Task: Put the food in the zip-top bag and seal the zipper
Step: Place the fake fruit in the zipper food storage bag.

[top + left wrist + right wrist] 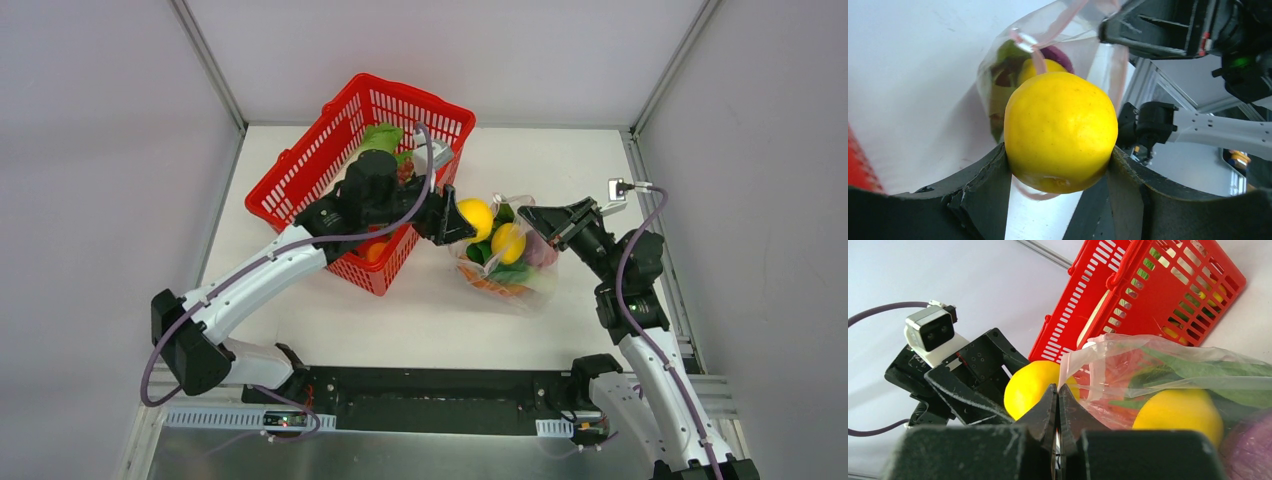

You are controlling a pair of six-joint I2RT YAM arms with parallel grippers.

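Note:
A yellow lemon (1060,132) sits between the two fingers of my left gripper (1058,152), which is shut on it. It hangs just left of the mouth of the zip-top bag (512,272). My right gripper (1057,389) is shut on the pinkish zipper (1064,371) strip and holds that mouth edge up. Inside the bag lie a second lemon (1178,415), green leaves (1198,367) and a purple piece (1248,450). In the top view the held lemon (475,217) is between the left gripper (462,222) and the right gripper (528,216).
The red mesh basket (300,185) stands at the back left, tilted, with green food (382,137) and an orange piece (375,250) still inside. My left arm reaches across its near corner. Frame posts and walls close in the table on both sides.

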